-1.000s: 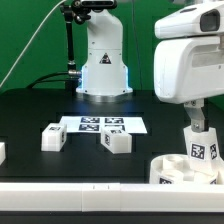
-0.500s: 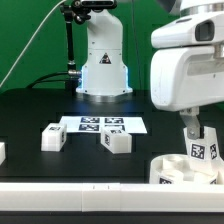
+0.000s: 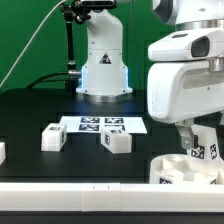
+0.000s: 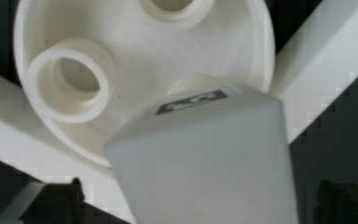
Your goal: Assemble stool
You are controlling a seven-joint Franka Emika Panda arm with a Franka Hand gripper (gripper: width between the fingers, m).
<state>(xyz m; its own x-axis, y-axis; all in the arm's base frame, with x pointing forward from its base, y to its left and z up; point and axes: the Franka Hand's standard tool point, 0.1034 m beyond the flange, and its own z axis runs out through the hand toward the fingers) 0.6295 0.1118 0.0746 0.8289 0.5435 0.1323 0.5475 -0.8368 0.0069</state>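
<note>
White seat (image 3: 166, 169) sits on the worktop (image 3: 35, 112) at the near corner, on the exterior view's right. It is partly cut off by the frame edge. I see two tags on its rim.

In the wrist view the seat (image 4: 229, 50) fills most of the frame, with two round sockets (image 4: 69, 80) showing.

One leg (image 3: 208, 148) stands upright on the seat, tag facing the camera. In the wrist view that leg (image 4: 202, 160) is at the lower centre, its long side showing, with a tag at its far end. I can't see whether it is seated in a socket.

End effector (image 3: 198, 135) hangs directly over that leg, fingers down either side of it. Wrist view shows dark fingers (image 4: 16, 120) flanking the leg. The gripper is open and the pads are not pressed on it, so the leg is not gripped.

Second leg (image 3: 52, 136) lies loose on the worktop, well toward the exterior view's left. Third leg (image 3: 117, 142) lies nearer the middle, tilted. The two are apart, and both are well clear of the seat.

Marker board (image 3: 100, 124) lies flat just behind those two legs.

Arm base (image 3: 104, 65) stands at the back centre, against a green backdrop (image 3: 30, 30).

Small white item (image 3: 2, 152) is at the left edge, too cropped to identify.
</note>
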